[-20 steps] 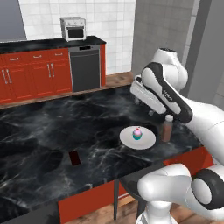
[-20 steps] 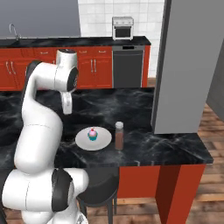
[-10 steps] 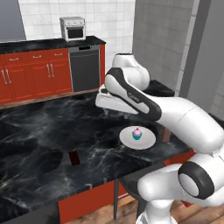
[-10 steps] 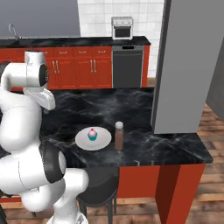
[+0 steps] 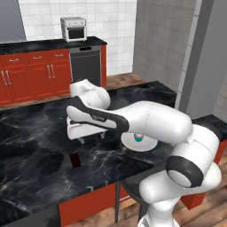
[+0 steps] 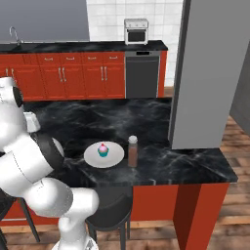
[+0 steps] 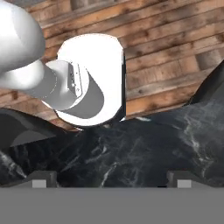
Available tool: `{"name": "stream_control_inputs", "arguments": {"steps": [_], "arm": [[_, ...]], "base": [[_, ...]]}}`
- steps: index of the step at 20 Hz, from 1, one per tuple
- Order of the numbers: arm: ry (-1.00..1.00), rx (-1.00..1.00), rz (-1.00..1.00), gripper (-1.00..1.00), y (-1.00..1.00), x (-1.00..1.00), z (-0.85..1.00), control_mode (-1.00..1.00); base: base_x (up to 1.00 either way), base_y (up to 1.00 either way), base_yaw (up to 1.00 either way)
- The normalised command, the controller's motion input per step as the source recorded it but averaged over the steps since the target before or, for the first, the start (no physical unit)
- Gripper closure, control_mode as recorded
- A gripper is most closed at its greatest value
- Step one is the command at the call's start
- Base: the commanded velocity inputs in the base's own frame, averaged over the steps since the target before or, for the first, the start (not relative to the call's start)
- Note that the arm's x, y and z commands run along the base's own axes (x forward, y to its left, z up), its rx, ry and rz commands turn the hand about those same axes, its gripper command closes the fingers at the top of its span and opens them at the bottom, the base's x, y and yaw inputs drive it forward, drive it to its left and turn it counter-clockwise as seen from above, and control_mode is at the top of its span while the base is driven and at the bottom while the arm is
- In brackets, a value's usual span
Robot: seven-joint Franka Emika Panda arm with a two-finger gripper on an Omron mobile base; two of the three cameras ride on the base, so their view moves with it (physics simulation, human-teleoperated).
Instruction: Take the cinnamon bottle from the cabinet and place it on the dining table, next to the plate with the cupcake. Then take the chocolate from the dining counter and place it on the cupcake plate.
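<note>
Dining table (image 5: pixel 40 133), black marble top with red sides, runs across both base views; also visible in right base view (image 6: pixel 195 161) and under the hand camera (image 7: pixel 131 153).

Arm stretched over the tabletop in left base view, hand out toward 9 o'clock. Gripper (image 5: pixel 91 137) hangs well above the marble; fingertips (image 7: pixel 41 178) sit wide apart at the bottom of the hand view with bare marble between them, nothing held.

Plate (image 6: pixel 114 157) sits on the table near its front edge; in left base view the plate (image 5: pixel 144 144) is partly hidden behind the forearm. Cinnamon bottle (image 6: pixel 132 151) stands upright just beside the plate, at its 3 o'clock in right base view, apart from it or barely touching, can't tell.

Chocolate (image 5: pixel 76 160) lies flat on the marble at about 7 o'clock from the gripper, near it, not touching, well apart from the plate.

Cupcake (image 6: pixel 102 150) is upright around the plate centre; also peeks out below the forearm (image 5: pixel 138 138).
</note>
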Motion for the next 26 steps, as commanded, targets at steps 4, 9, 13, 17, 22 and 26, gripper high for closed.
{"name": "stream_control_inputs", "arguments": {"steps": [4,9,13,17,22,26], "arm": [[0.16,-0.1,-0.04,-1.0,0.54,0.0,-0.81,-1.0],[0.12,-0.02,-0.2,-1.0,0.26,0.04,-0.72,-1.0],[-0.02,0.0,-0.06,-1.0,0.0,0.13,-0.56,-1.0],[-0.11,0.0,0.0,-1.0,0.0,0.14,-0.49,-1.0],[-0.11,0.02,0.0,-1.0,0.0,0.17,-0.28,-1.0],[-0.07,0.11,0.01,-1.0,0.0,0.26,-0.19,-1.0]], "base": [[0.0,0.0,0.0],[0.0,0.0,0.0],[0.0,0.0,0.0],[0.0,0.0,0.0],[0.0,0.0,0.0],[0.0,0.0,0.0]]}}
